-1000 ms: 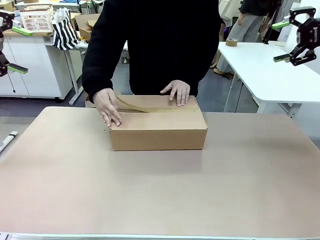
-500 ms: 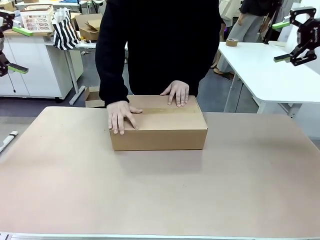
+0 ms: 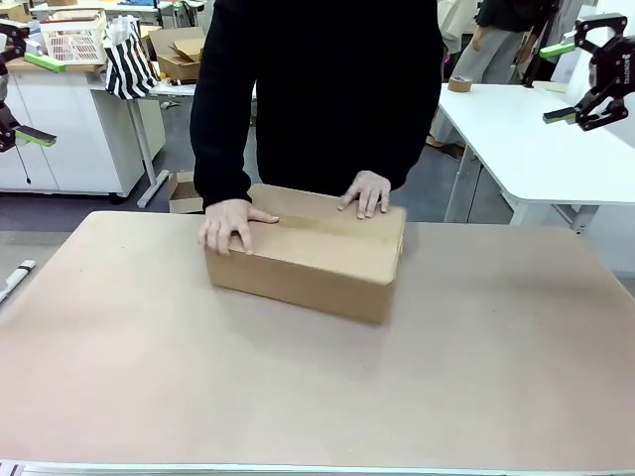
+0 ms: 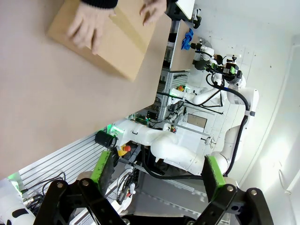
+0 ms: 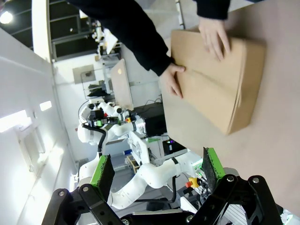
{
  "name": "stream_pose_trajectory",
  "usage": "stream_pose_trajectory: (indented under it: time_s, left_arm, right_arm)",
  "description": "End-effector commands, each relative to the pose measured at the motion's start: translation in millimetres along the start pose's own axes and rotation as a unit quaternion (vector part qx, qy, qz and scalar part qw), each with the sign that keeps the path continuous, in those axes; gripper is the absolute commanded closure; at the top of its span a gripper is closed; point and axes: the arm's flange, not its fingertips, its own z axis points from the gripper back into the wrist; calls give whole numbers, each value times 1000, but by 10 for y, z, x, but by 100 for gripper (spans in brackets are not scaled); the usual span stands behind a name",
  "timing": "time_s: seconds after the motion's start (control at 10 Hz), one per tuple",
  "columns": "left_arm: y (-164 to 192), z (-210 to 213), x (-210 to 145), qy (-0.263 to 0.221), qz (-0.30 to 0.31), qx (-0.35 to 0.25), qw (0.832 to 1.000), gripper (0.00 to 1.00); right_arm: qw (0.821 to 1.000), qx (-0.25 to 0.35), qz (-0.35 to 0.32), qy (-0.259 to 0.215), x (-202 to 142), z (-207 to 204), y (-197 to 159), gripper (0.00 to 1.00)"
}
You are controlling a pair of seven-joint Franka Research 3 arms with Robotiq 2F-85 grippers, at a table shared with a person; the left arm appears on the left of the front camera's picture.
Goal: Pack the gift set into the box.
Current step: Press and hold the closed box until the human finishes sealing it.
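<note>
Front view — plain brown box (image 3: pixel 308 260), closed up; left pincer (image 3: pixel 40 99) and right pincer (image 3: pixel 557 81) released.

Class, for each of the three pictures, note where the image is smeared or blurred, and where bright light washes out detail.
Front view: the box and the person's hands are smeared, the table sharp. Left wrist view: box and hand soft, white wall washed out. Right wrist view: the box's edge looks doubled; a lamp glares at top left.
</note>
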Motion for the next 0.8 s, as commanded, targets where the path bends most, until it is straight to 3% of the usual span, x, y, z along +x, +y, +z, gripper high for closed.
stream_pose_trajectory:
  time_s: [0.0, 0.7]
  left_arm:
    - [-19, 4, -22, 3, -3, -5, 1000, 0]
    - [-19, 4, -22, 3, -3, -5, 1000, 0]
  right_arm:
    - [1000, -6, 5, -1, -7, 20, 14, 0]
    - [1000, -6, 5, -1, -7, 20, 14, 0]
